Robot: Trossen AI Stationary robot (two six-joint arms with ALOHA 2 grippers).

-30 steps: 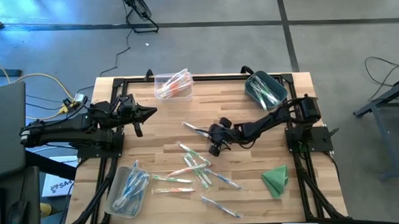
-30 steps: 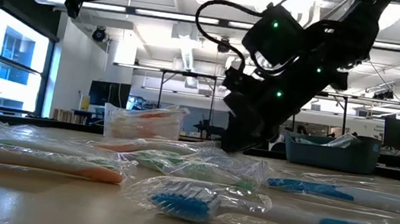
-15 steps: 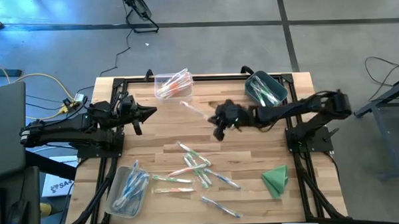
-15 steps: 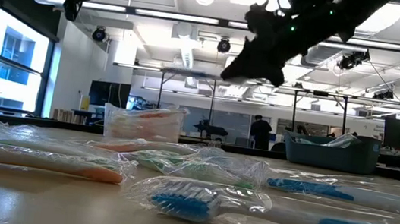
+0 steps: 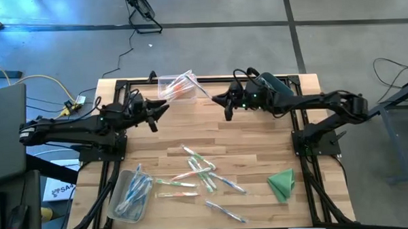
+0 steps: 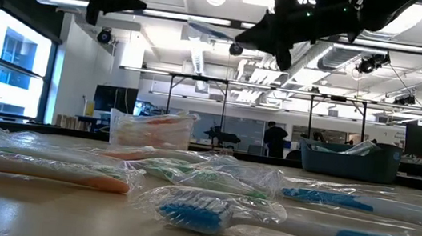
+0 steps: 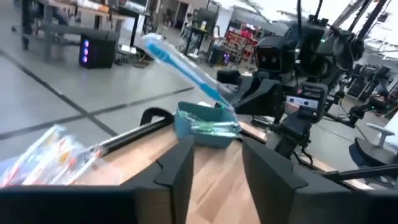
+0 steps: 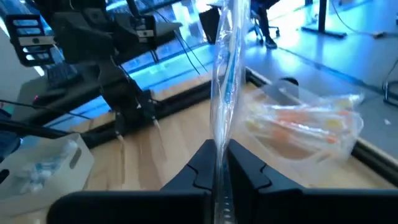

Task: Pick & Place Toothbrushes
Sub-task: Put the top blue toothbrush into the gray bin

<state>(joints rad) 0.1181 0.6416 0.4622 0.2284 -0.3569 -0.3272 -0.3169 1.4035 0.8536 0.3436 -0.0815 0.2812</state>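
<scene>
In the upper middle of the high view the right gripper [image 5: 219, 99] hangs above the table [image 5: 259, 143] with its jaws pinched tight on a wrapped blue toothbrush [image 8: 227, 68], which sticks out toward the clear bin [image 5: 176, 87] of orange brushes, while the left gripper [image 5: 164, 107], jaws parted and empty, faces it from the left. This looks like a hand-over or carry step, with more toothbrushes [image 5: 199, 170] loose at lower centre. Next the brush needs taking to the matching blue bin [image 5: 130, 194] at lower left and letting go there.
</scene>
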